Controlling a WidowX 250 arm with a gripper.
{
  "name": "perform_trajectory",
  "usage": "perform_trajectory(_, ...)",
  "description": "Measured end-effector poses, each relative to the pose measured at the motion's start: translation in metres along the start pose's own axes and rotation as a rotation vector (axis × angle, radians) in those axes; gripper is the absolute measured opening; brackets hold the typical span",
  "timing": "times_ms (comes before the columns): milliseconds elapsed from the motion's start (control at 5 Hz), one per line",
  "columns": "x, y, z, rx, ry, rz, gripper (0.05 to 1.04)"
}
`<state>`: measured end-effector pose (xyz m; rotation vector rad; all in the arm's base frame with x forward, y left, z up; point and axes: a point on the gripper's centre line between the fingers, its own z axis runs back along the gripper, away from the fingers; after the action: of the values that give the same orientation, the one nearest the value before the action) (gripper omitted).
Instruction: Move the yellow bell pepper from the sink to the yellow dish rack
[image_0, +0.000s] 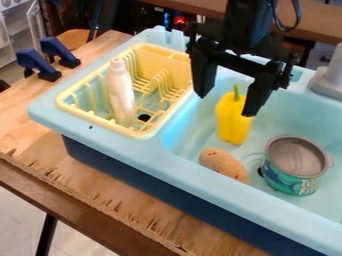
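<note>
Gripper: fingers spread wide, holding nothing, near yellow pepper; potato and can in sink.

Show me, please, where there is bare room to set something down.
The wood between the blue clamps and the sink is bare. Inside, the stretch behind the can, right of the pepper, looks free. It is crowded where potato, can and pepper sit close, the open gripper just above.

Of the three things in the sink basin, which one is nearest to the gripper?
The yellow pepper, just beneath the gripper; the potato and the tin can are farther from it.
</note>
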<state>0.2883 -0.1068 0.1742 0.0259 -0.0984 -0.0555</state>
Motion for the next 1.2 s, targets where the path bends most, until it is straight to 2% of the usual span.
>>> perform_trajectory(200, -0.001, -0.001, -0.008, 0.003, 0.027, -0.005, 1.000)
perform_trajectory(400, 0.009, 0.004, -0.007, -0.081, -0.002, -0.069, 1.000)
perform_trajectory(600, 0.028, 0.010, -0.009, -0.138, -0.025, -0.086, 1.000)
perform_trajectory(1000, 0.045, 0.015, -0.019, -0.121, 0.005, -0.078, 1.000)
perform_trajectory(1200, 0.056, 0.010, -0.020, -0.146, -0.021, -0.082, 1.000)
